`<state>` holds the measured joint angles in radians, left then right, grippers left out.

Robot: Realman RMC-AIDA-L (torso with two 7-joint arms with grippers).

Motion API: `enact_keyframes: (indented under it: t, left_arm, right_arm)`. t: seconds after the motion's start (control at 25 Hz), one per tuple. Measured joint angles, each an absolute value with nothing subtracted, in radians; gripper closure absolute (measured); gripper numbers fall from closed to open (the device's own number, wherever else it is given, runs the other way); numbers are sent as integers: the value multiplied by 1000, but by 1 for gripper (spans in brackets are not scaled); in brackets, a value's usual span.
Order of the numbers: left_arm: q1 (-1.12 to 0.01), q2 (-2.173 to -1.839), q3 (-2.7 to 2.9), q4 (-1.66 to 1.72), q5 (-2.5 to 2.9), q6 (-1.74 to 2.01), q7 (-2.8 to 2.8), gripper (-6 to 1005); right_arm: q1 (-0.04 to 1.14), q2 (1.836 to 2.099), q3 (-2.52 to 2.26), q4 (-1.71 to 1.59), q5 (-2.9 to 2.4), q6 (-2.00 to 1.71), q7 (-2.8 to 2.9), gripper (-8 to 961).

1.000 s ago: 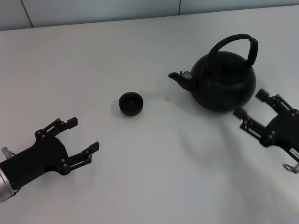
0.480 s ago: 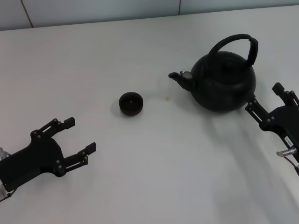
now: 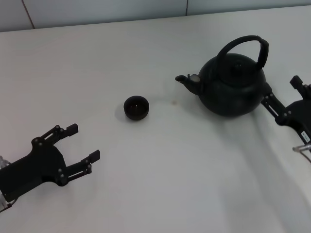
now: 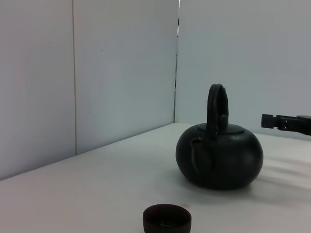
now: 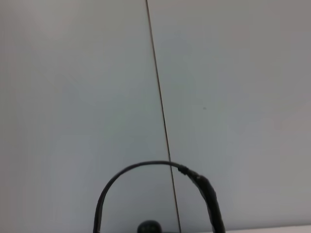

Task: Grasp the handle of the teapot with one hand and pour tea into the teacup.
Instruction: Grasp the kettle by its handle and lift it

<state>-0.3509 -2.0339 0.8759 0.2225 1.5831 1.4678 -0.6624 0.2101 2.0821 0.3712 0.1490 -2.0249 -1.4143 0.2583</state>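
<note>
The right hand (image 3: pixel 284 94), open and empty, sits beside the teapot (image 3: pixel 232 85) on the counter's (image 3: pixel 160 160) far right; reaching low for the handle (image 3: pixel 245 46), it could shove the teapot toward the teacup (image 3: pixel 136 108).

No text, label, brand mark, number or sign can be read anywhere in these views. The teapot (image 3: pixel 232 87), its handle (image 3: pixel 248 46) and the teacup (image 3: pixel 136 107) show plain dark surfaces with no lettering, and the table (image 3: pixel 160 170) and the wall panels (image 4: pixel 121 73) behind it are unmarked as well. A small pale patch shows on the body of the right gripper (image 3: pixel 284 94), but it is too small to tell whether it carries any writing, and the left gripper (image 3: pixel 80 145) shows none.
</note>
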Motion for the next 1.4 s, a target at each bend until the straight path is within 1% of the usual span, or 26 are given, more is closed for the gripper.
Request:
enact_keyframes:
  t: [0.44,0.8,1.4]
  left_arm:
    - [-345,-2041,871,222,1583,1473,-667,140]
    - [-345,-2044,869,222,1583,1482,-666,140]
    - [-344,-2046,868,222,1576,1481,-665,140]
  right_arm:
    - [311,2080,421,79,-2025,-1377,267,151]
    - [365,2079,424,52,-2025,-1313,267,152]
    - [409,2077,448,20,-2025,-1268,268,155]
